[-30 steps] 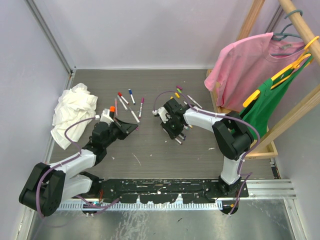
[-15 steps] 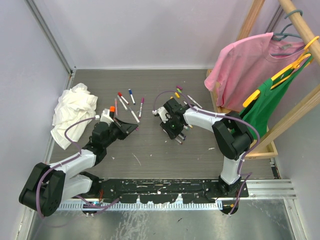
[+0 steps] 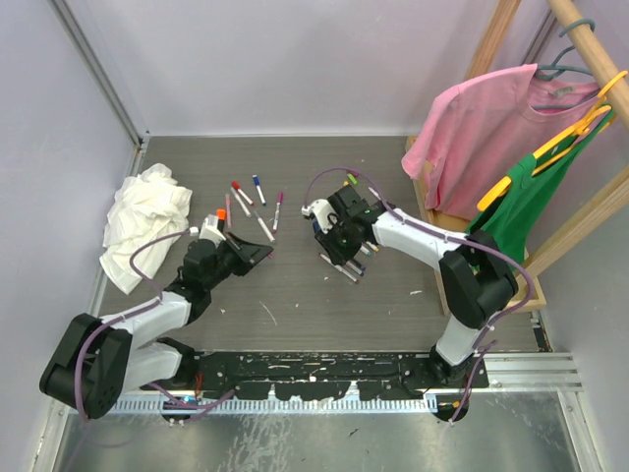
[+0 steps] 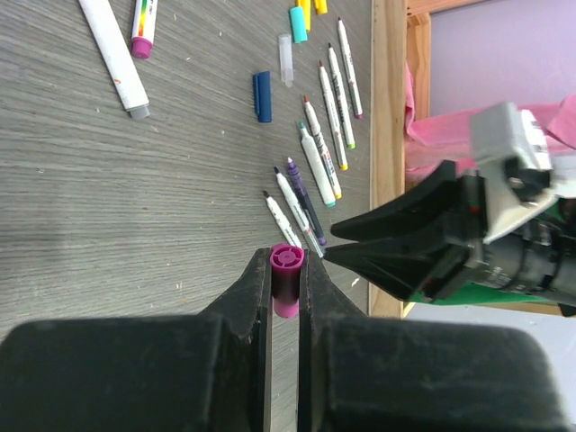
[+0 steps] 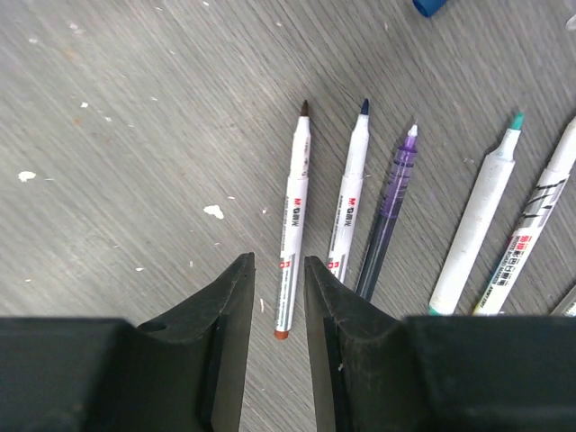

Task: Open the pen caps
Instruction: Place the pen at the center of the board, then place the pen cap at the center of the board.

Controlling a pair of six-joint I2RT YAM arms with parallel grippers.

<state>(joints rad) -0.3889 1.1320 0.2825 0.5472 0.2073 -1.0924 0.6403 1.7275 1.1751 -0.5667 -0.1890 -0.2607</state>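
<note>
One tiny magenta cap [image 4: 286, 274] sits clamped in the left pincer [image 4: 284, 270], held up off the bench [image 4: 108, 234] with its closed end poking out. It looks like hard, smooth plastic, with a little circle moulded into the flat end. My guess is it weighs next to nothing and is pretty slick, so it could squirt out of a sloppy grip. Squeezing across the sides about halfway along seems like the safe spot, with the other arm pinning the barrel.

Further out, a loose blue cap [image 4: 262, 96] lies on the bench. A few pens haven't been opened yet, a red cap [image 3: 236, 185] among them, over near the white rag [image 3: 145, 221]. The right pincer [image 5: 277, 270] hangs just above a row of uncapped pens [image 5: 360, 189], jaws slightly apart with nothing in them.
</note>
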